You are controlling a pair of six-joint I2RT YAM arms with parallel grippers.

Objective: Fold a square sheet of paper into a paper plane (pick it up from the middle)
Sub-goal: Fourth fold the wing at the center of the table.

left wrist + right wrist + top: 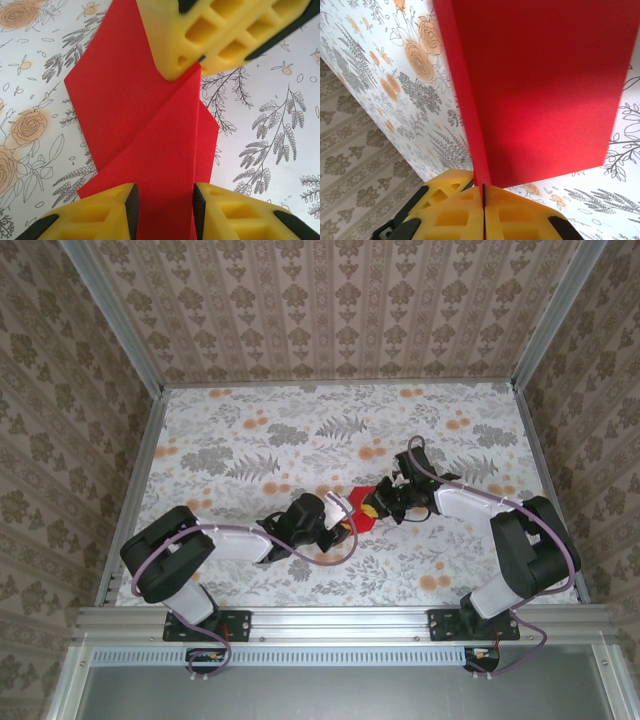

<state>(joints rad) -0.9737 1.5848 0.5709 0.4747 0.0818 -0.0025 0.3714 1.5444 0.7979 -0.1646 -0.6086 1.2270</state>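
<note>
The square sheet of paper [140, 115] is bright red and folded into a creased, pointed shape. It sits mid-table between the two arms [363, 513]. My right gripper [483, 187] is shut on a raised folded edge of the paper [545, 85]. The left wrist view shows its yellow fingers [200, 35] pinching the top of that ridge. My left gripper [163, 197] stands open. Its pads are apart on either side of a red flap that runs between them. In the top view the left gripper [343, 520] and right gripper [378, 508] face each other across the paper.
The table [300, 430] has a floral-patterned cover. Patterned walls and aluminium rails [135, 470] close it in on the left, back and right. The arm bases [215, 620] are bolted at the near edge.
</note>
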